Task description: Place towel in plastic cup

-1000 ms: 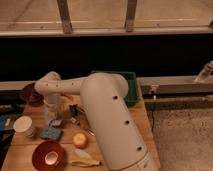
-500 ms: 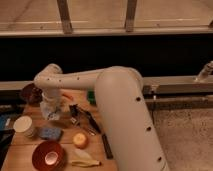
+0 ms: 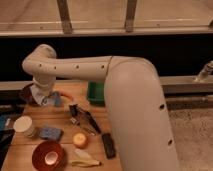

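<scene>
My gripper (image 3: 44,94) is at the back left of the wooden table, at the end of the big white arm that reaches in from the lower right. A pale, crumpled towel (image 3: 42,98) hangs from it. The towel hangs in front of a dark red plastic cup (image 3: 26,93) at the table's far left. The arm's wrist hides where the gripper meets the cloth. A white cup (image 3: 23,125) stands nearer, at the left edge.
On the table are a green tray (image 3: 96,93), an orange carrot-like item (image 3: 64,94), dark utensils (image 3: 84,118), a blue sponge (image 3: 51,133), a red bowl (image 3: 48,154), an orange fruit (image 3: 80,140), a banana (image 3: 84,161) and a black bar (image 3: 108,145).
The arm has swung up, uncovering the middle of the table. The gripper has moved almost straight up.
</scene>
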`<state>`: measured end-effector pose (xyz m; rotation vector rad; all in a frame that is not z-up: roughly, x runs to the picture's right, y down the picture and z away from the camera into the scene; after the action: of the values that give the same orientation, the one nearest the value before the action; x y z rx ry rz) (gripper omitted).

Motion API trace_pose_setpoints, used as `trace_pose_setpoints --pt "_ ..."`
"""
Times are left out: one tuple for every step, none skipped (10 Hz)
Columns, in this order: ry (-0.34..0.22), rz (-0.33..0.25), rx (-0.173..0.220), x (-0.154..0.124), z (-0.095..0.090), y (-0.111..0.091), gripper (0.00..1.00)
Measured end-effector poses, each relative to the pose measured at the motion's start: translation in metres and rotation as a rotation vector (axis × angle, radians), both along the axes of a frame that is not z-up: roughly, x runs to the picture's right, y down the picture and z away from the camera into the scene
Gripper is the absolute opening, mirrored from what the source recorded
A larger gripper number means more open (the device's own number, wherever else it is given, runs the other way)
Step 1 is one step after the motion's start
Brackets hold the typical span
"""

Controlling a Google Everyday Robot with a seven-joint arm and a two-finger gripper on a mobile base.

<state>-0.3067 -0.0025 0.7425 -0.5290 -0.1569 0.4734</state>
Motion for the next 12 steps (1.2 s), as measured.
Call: trace_pose_setpoints --pt "-0.018 -0.008 0.014 -0.005 0.007 -0.026 0.0" --pt "-0.021 -0.008 0.014 -0.006 0.012 -0.038 0.0" --pt "-0.025 -0.006 0.012 -0.006 0.019 -0.046 0.0" --pt "-0.028 -0.002 0.005 -0.008 0.029 -0.051 0.0" --pt "-0.035 0.012 -0.017 -0.009 0.045 -0.047 0.0" --pt "-0.034 0.024 -0.03 -0.005 0.06 -0.043 0.0" --pt "-0.034 0.04 -0.053 -0.001 0.081 -0.033 0.0" --pt "-0.041 0.05 -0.081 -0.003 0.098 -0.022 0.0" --pt "-0.049 0.057 -0.108 -0.005 0.115 -0.011 0.0" --pt "-0.057 0.061 -0.134 -0.009 0.128 -0.003 0.0" --pt "-0.058 0.062 -0.155 -0.011 0.14 0.004 0.0" --pt "-0.059 0.062 -0.167 -0.013 0.145 0.007 0.0"
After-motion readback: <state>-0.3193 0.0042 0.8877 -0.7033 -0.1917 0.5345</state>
